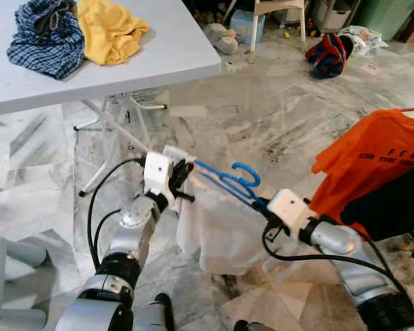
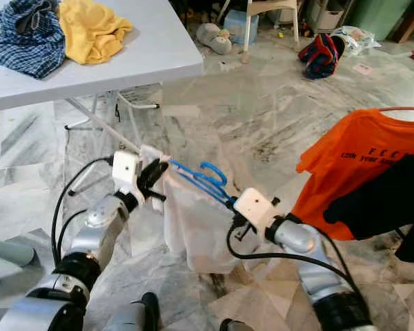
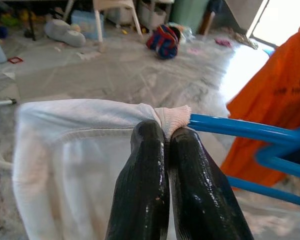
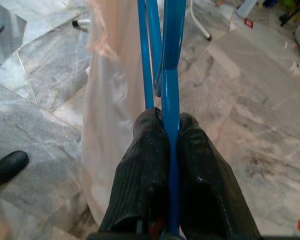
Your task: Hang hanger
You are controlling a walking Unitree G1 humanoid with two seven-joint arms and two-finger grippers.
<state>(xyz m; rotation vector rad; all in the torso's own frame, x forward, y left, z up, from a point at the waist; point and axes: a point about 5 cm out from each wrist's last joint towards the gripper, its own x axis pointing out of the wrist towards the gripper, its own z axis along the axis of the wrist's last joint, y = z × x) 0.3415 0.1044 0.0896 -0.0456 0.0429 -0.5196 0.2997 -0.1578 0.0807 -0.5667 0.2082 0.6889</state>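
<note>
at frame centre, left claw (image 1: 182,181) clenched on shirt (image 1: 221,231), right claw (image 1: 261,205) gripping hanger (image 1: 228,181); shirt may slip off if tugged.

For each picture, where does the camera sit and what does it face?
Left eye, right eye: head, looking down at both arms holding a blue hanger with a white garment.
Left wrist: along the left gripper, pinching the garment.
Right wrist: along the right gripper, clamping the hanger.
Shared: hanger and garment.
</note>
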